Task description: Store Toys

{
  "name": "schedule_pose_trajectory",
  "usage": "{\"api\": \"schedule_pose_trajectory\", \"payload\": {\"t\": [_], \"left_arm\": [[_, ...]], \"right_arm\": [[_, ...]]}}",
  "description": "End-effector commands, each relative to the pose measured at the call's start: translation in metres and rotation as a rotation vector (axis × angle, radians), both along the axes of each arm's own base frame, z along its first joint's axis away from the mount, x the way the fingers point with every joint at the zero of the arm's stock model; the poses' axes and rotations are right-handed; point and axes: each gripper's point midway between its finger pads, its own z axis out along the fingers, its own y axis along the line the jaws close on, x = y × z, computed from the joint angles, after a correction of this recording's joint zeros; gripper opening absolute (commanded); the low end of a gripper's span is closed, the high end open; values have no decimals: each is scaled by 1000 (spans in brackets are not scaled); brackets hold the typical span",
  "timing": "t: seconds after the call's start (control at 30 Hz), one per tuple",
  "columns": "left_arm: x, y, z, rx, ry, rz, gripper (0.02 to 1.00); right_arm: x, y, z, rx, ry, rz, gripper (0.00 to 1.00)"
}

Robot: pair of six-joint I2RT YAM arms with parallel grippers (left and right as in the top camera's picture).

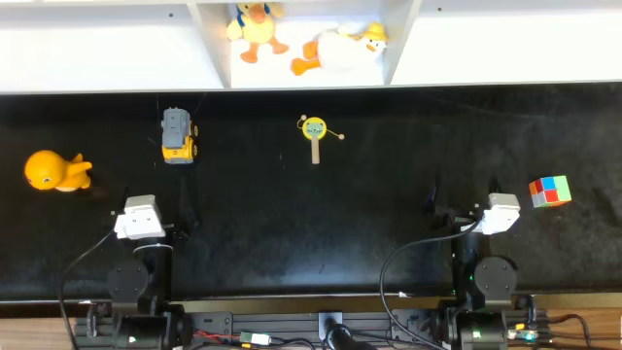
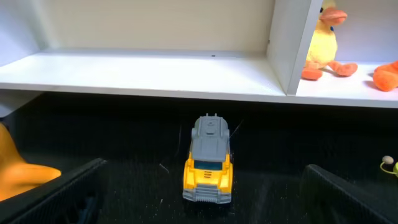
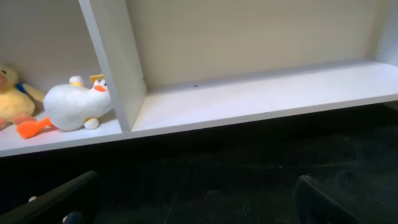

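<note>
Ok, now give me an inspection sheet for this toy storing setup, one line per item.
Surface: black tabletop, flat, no spills.
Job's things: toy truck, orange duck, rattle and colour cube on the table; yellow plush duck and white plush duck in the shelf's middle compartment.
Clutter: nothing seen.
Grippers: left gripper open, facing the truck; right gripper open, holding nothing.
Cables: black cables loop near both arm bases, apart from the toys.
Surroundings: white shelf along the table's far edge.
</note>
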Motion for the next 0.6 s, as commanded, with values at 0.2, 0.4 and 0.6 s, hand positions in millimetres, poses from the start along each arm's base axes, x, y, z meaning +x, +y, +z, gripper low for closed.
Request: {"api": "schedule_pose_trajectory", "payload": {"t": [0.2, 0.4, 0.6], "left_arm": [[-1, 1, 2, 23, -7, 7, 998], [-1, 1, 2, 23, -7, 6, 998], [-1, 1, 2, 23, -7, 7, 998]], "right_arm": [[0, 23, -4, -29, 3, 109, 996], [0, 23, -4, -29, 3, 109, 996], [0, 23, -4, -29, 3, 109, 996]]}}
